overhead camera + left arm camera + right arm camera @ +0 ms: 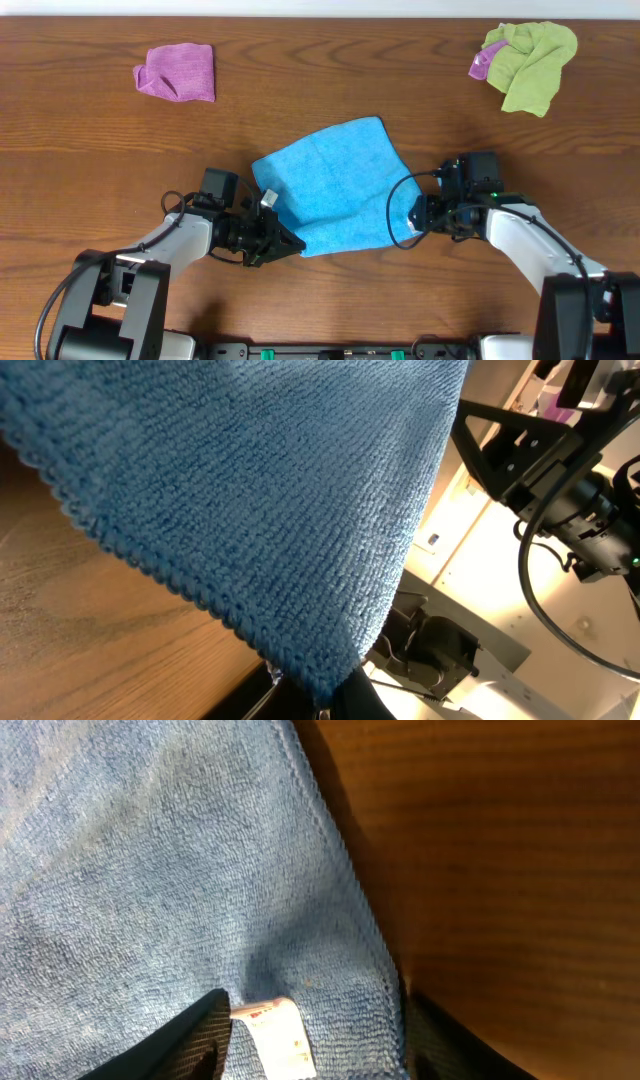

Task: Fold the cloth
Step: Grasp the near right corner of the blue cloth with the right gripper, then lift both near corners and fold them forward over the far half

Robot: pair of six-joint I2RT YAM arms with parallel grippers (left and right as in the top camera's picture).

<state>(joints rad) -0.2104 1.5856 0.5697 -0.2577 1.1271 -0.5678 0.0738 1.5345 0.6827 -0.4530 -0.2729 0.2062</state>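
Note:
A blue cloth [330, 185] lies mostly flat at the middle of the wooden table [100, 160], one corner pointing away. My left gripper [290, 243] is shut on its near-left corner. In the left wrist view the blue cloth [260, 490] rises from the pinched corner at the jaws [322, 705], lifted off the wood. My right gripper [413, 222] is at the near-right corner. In the right wrist view its fingers [315, 1050] stand wide apart on either side of the cloth's [150, 870] corner, where a white label [280, 1035] lies.
A crumpled purple cloth [178, 72] lies at the far left. A green cloth [532, 60] with a small purple piece [484, 62] lies at the far right. The right arm [560, 480] shows in the left wrist view.

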